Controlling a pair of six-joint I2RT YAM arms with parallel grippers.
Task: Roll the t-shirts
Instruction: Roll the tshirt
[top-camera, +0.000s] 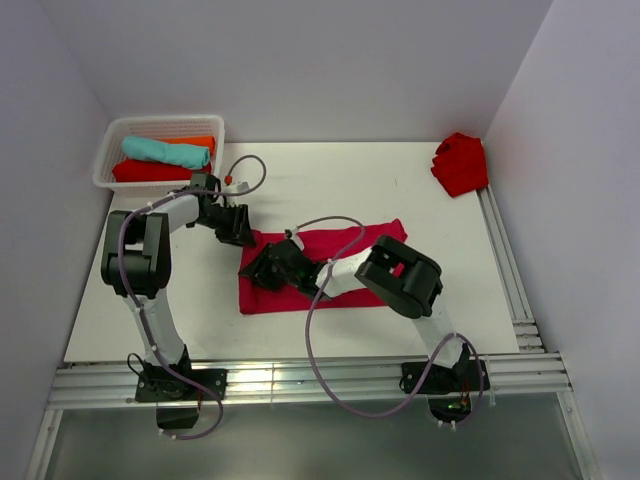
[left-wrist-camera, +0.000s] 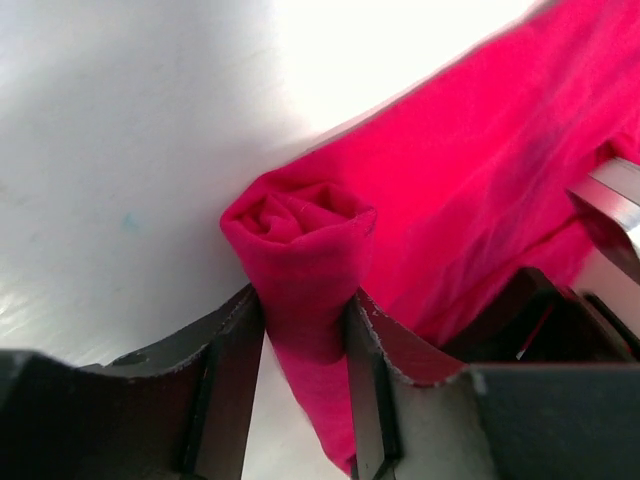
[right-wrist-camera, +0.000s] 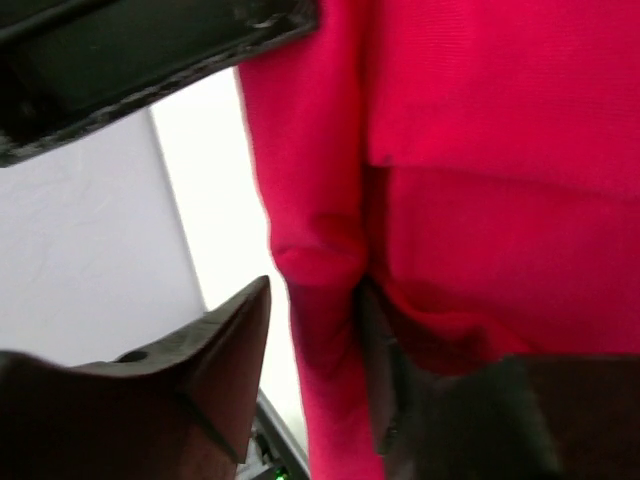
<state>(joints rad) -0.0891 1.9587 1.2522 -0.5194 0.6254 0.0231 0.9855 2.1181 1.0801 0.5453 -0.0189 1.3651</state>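
At the controls, mid-roll: on the white table (top-camera: 400, 170), the raspberry-crimson t-shirt (top-camera: 370, 245) lies at centre, folded into a long strip. Its long axis runs left to right, with the right end angled slightly toward the far side. Only the left end is turned up into a short, tight roll whose axis runs near to far across the strip. The rest is flat, so I judge this shirt barely begun.

In the white basket (top-camera: 105, 160) at the far left corner sit three finished rolls: teal (top-camera: 165, 151), orange (top-camera: 195, 142) and red (top-camera: 150, 172). A scarlet t-shirt (top-camera: 460, 165) is heaped, unrolled, at the far right edge, so one more is waiting.

My left gripper (left-wrist-camera: 305, 310) is clamped on the far end of the roll, with cloth squeezed between both fingers. My right gripper (right-wrist-camera: 315, 310) straddles the middle of the roll. Its jaws look parted, one finger just off the cloth.
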